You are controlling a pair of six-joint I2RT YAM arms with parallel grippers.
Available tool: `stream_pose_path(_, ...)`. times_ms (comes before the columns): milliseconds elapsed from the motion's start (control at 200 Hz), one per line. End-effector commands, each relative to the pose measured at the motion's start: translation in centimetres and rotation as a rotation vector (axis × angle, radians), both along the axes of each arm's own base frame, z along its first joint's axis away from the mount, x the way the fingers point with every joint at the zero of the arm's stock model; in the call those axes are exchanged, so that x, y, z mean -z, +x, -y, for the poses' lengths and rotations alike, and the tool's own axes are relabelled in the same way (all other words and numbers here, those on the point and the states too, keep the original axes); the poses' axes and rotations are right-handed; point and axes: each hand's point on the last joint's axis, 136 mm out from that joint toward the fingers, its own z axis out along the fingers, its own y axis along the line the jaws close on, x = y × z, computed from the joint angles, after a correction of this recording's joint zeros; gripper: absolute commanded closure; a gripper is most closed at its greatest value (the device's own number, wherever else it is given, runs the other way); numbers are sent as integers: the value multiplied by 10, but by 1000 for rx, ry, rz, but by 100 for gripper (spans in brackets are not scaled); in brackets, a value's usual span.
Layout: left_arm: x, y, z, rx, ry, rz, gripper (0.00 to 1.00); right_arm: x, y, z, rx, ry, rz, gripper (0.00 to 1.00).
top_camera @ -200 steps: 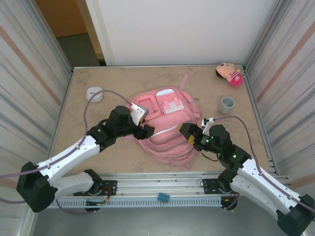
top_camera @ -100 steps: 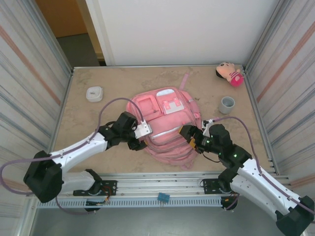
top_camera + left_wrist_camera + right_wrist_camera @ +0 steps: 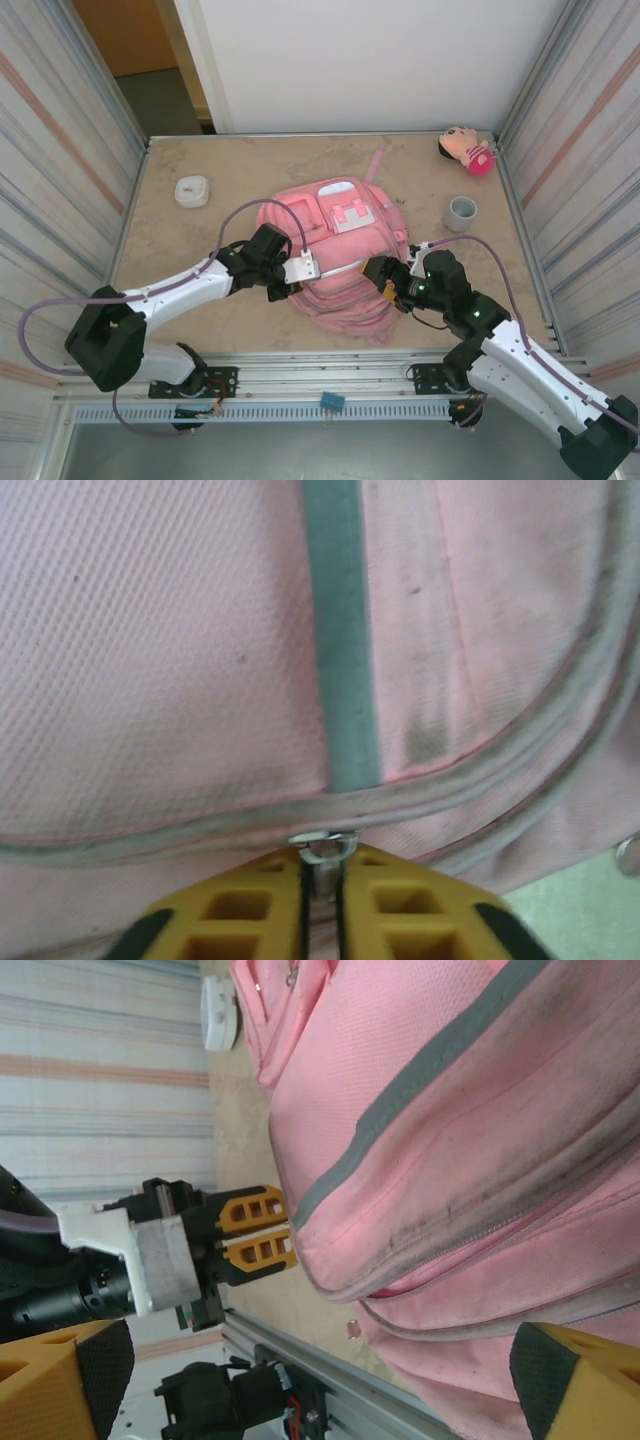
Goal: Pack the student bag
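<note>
The student bag (image 3: 340, 245), a large pink backpack with grey piping, lies flat in the middle of the table. My left gripper (image 3: 291, 284) is at its near-left edge. In the left wrist view the yellow fingers (image 3: 230, 915) are shut on a small metal zipper pull (image 3: 322, 852) at the bag's seam (image 3: 200, 820). My right gripper (image 3: 384, 276) is at the bag's near-right side, open, with its wide-apart fingers (image 3: 60, 1380) on either side of the bag's edge (image 3: 450, 1110). The right wrist view also shows the left gripper (image 3: 285, 1230) against the bag.
A white round container (image 3: 191, 190) sits at the back left. A grey cup (image 3: 461, 212) and a pink plush doll (image 3: 466, 149) are at the back right. Striped walls close in both sides. Another small zipper pull (image 3: 352, 1329) hangs near the front rail (image 3: 330, 1380).
The left arm swung down and nearer along the bag's left edge, and its jaws closed on the zipper pull. The right arm stayed almost still and open.
</note>
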Motion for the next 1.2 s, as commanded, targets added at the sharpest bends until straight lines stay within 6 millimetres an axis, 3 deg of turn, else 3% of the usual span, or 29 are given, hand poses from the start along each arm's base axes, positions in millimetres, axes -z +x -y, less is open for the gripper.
stream_pose_path(0,-16,-14,12,52,-110,-7,99,-3,-1,-8,-24,50,-8,5)
stream_pose_path(165,-19,-20,11,31,-133,-31,100,2,-3,-21,-33,75,-17,14)
stream_pose_path(636,-27,-34,21,34,-215,-89,100,14,15,-57,12,169,-50,31)
stream_pose_path(802,-30,-37,22,37,-228,-95,100,11,29,-58,70,184,-23,45)
stream_pose_path(1057,-42,-45,28,47,-273,-114,100,-7,42,-60,105,184,30,77)
stream_pose_path(1198,-58,-54,41,73,-350,-121,100,-9,48,-67,92,172,35,85)
